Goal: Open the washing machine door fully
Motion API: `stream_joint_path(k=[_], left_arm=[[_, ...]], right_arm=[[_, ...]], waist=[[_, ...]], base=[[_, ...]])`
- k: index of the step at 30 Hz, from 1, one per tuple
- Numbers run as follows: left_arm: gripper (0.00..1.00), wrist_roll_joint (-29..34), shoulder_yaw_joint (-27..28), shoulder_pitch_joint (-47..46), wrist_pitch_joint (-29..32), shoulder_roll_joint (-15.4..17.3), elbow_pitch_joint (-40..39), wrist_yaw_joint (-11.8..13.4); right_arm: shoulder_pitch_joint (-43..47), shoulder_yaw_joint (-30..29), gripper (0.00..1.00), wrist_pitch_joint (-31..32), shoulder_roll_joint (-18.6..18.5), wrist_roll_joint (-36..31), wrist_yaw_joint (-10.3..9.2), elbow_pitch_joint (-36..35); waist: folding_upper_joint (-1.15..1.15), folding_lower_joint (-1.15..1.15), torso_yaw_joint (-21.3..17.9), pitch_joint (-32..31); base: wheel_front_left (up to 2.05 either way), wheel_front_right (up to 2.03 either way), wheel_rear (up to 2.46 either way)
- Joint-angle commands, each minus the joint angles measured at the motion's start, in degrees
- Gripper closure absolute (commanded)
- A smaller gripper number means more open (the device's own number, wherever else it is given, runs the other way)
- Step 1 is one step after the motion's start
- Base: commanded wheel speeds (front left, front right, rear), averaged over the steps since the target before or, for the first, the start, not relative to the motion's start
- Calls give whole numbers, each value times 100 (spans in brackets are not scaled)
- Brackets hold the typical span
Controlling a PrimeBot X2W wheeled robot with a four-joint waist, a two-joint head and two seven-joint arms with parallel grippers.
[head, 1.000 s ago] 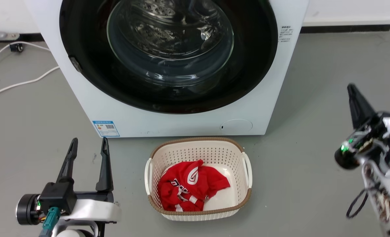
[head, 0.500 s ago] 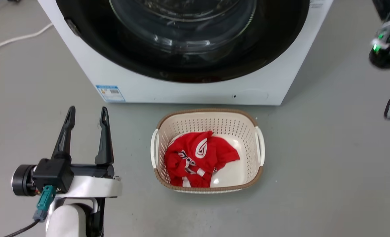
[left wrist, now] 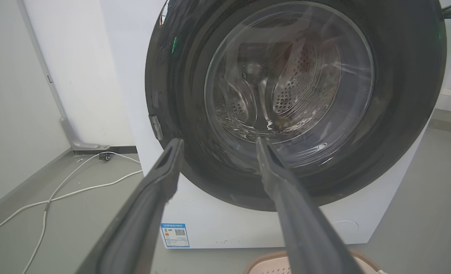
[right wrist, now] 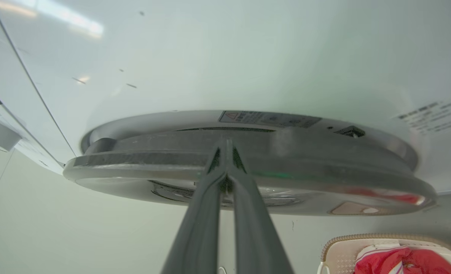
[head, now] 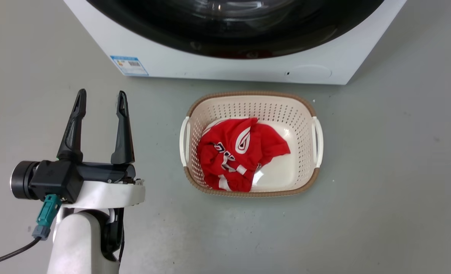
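Standing on the grey floor (head: 381, 171), the white washer (head: 229, 70) carries the door (head: 248, 38), a glossy black disc with a bulging glass centre that spans nearly the whole front. In the left wrist view the steel drum (left wrist: 297, 76) shows through the glass. Seen edge-on from the right wrist, the door's rim (right wrist: 324, 167) stands a little proud of the white front; whether the door is latched cannot be told.

Just before the washer's lower edge, apart from it, a cream perforated basket (head: 271, 110) with a brown rim rests on the floor. It holds one crumpled red shirt (head: 240, 152) with white markings, heaped toward the basket's left side, with the right of its bottom bare.

The left gripper (head: 101, 94) hovers above the floor well left of the basket. Its fingers are spread wide with nothing between them and point at the washer. The right gripper (right wrist: 225, 141) has its fingers pressed together, tips at the door's rim; contact cannot be told.

A blue label (head: 129, 65) sits at the front's lower left corner, and a small round white flap (head: 311, 72) at its lower right.
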Motion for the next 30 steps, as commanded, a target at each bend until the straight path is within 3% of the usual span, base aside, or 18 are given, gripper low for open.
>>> stream_joint_path(k=[1,8,18,30], left_arm=[[0,-16,-6,-83,-14,-3,-10,26],[0,-79,-69,-199,-14,-3,-6,49],[0,-84,-98,-226,-14,-3,44,72],[0,-35,-110,43,-13,-4,204,81]], right_arm=[[-72,49,100,-86,22,-55,-2,28],[-45,187,100,-200,-67,-6,-2,32],[-51,454,100,544,19,124,-2,26],[417,482,100,2340,169,448,5,-339]], waist=[[0,-1,50,131],[0,-1,106,330],[0,-1,61,342],[0,-1,-92,-188]], base=[[0,0,0],[0,0,0],[0,0,0],[0,0,0]])
